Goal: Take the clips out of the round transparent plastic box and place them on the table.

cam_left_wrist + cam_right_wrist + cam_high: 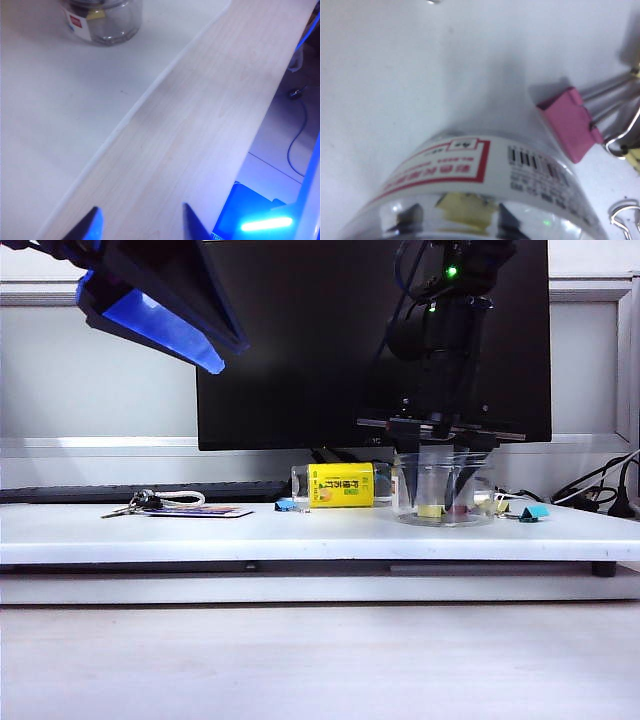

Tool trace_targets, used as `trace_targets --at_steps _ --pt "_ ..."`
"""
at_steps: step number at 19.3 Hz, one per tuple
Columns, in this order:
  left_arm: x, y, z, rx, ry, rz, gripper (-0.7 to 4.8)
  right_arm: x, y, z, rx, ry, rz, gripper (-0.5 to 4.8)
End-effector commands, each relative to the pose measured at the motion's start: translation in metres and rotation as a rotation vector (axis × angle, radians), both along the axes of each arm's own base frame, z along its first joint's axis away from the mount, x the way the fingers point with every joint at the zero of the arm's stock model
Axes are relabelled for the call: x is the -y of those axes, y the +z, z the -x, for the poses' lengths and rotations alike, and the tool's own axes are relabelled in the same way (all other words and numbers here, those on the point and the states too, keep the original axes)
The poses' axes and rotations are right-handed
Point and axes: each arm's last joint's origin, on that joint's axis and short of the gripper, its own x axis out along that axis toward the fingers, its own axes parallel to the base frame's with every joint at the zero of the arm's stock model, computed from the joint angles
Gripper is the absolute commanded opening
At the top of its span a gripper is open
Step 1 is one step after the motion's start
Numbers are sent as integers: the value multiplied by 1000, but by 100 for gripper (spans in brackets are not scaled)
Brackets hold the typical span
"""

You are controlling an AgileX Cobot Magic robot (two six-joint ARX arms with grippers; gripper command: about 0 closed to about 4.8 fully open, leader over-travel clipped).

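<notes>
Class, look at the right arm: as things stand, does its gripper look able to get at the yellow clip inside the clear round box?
Probably yes. The right gripper reaches down into the open-topped round box, its fingers apart, with a yellow clip on the bottom between them. Nothing visible blocks it.

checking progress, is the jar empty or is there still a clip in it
Not empty. A pale-yellow clip shows through the jar wall, with the right gripper fingers reaching down inside. The left gripper hangs high, away from it.

Pale-yellow clips (431, 510), clear red-and-white-labelled box (443, 488), white table (300, 530)
</notes>
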Motion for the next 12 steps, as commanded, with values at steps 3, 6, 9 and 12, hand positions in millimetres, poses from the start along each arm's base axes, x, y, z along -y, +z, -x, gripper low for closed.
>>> trace_targets --at_steps 3,6,9,12 --pt "1 2 0 13 -6 10 214 -3 -10 -3 -14 39 11 198" --pt "0 2 0 11 -6 9 214 -2 -14 -2 -22 41 15 197" --pt "0 2 0 11 -6 9 214 -2 -18 0 -42 68 28 138" --pt "0 2 0 10 -6 9 214 -1 -18 1 -45 77 31 138"
